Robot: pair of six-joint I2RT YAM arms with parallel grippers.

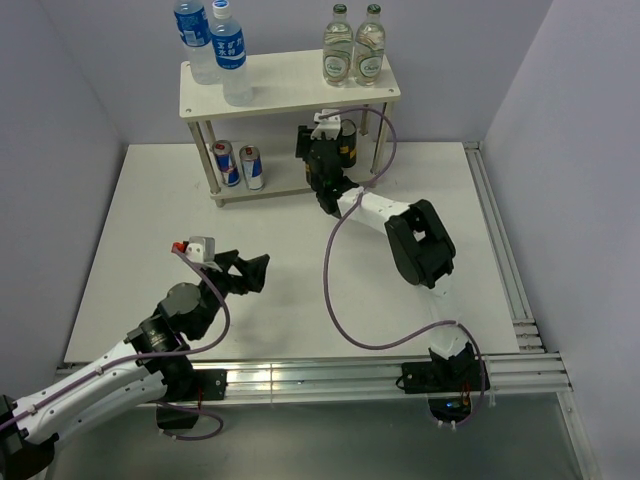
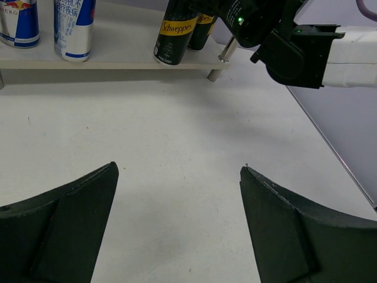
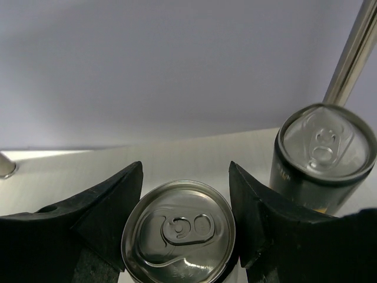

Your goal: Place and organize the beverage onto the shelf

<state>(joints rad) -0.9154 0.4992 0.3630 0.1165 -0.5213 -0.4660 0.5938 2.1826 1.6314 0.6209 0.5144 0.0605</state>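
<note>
Left gripper (image 2: 179, 168) hovers over the bare table (image 1: 280, 230), jaws spread wide, nothing between them, well short of the shelf (image 1: 300, 106).

Right gripper (image 3: 185, 168) is in under the shelf, jaws pinching a dark can (image 3: 178, 236) across its body just below the rim. A second dark can (image 3: 326, 153) stands just beside it on the right, next to a shelf leg (image 3: 353, 53). Left wrist view shows the yellow-banded pair on the lower board (image 2: 118, 58). Can't tell if the gripped one is fully seated.

Handling, judged: the can is stiff but thin-walled, smooth and slippery. A hard squeeze dents it, a light one lets it slide. Probably full, so fairly heavy for its size. Best hold is across the round body, mid to upper, not on the lid. Narrow base, so it tips if released tilted or bumped into its twin.

Further left on the same board: two blue-and-silver cans (image 1: 226, 162), upright, close together.

Top board (image 1: 285, 75): two water bottles (image 1: 228, 55) at the left end, upright. Soft plastic, tall, top-heavy, best gripped mid-body. Two green-capped bottles (image 1: 338, 50) at the right end, not part of the set.

All six drinks look to be on the shelf. Judged near done, with release and tidying left.
</note>
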